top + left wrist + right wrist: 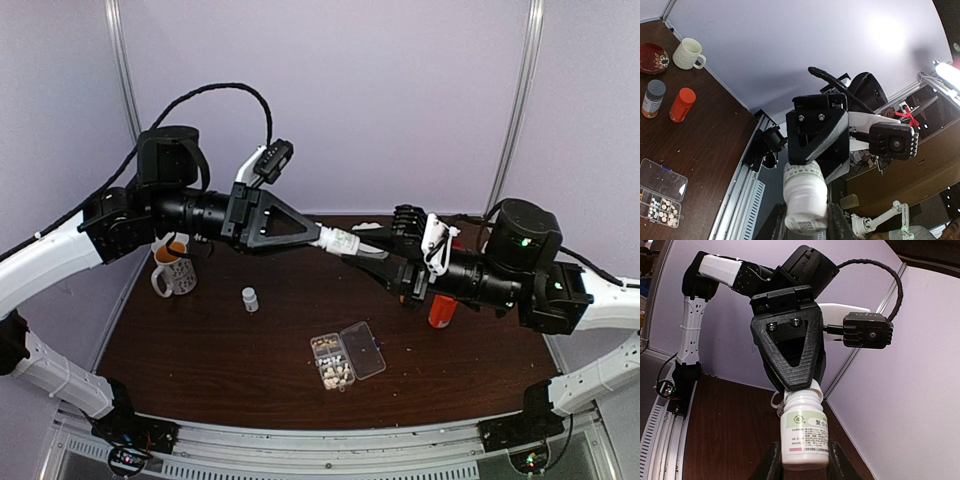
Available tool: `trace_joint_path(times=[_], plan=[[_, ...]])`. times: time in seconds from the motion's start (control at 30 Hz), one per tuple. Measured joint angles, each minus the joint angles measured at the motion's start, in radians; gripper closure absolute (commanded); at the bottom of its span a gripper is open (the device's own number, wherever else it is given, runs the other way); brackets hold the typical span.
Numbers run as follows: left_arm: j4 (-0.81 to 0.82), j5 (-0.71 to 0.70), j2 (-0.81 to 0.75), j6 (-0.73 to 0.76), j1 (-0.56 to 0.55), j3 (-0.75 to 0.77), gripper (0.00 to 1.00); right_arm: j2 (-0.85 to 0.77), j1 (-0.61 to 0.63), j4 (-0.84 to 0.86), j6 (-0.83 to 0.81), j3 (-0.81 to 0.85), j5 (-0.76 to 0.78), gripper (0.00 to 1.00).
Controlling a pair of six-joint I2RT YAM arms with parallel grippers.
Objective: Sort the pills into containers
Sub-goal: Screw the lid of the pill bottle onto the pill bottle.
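Bottle (pixel 804 437) midair, long axis level from hand to hand | left hand (pixel 805 225) clamps cap end | right hand (pixel 802 462) clamps body | box (pixel 347 358) on surface (pixel 200 340) below, nearer edge

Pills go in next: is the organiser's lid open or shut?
Open: the lid lies flat beside the organiser's cells, pills showing in them.

Robot lab cell (aluminium frame (pixel 300 434), plain walls (pixel 380 100)).

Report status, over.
Left gripper, right gripper both shut on white bottle, midair. Some pills in organiser box, lid open. Nothing blocking it.
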Motion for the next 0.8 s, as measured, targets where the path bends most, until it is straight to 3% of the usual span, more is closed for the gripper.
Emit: trace_joint_path(times=[0.8], plan=[[-0.056, 0.006, 0.026, 0.0, 0.013, 0.012, 0.78, 0.018, 0.005, -0.086, -0.137, 0.034, 0.055, 1.0]])
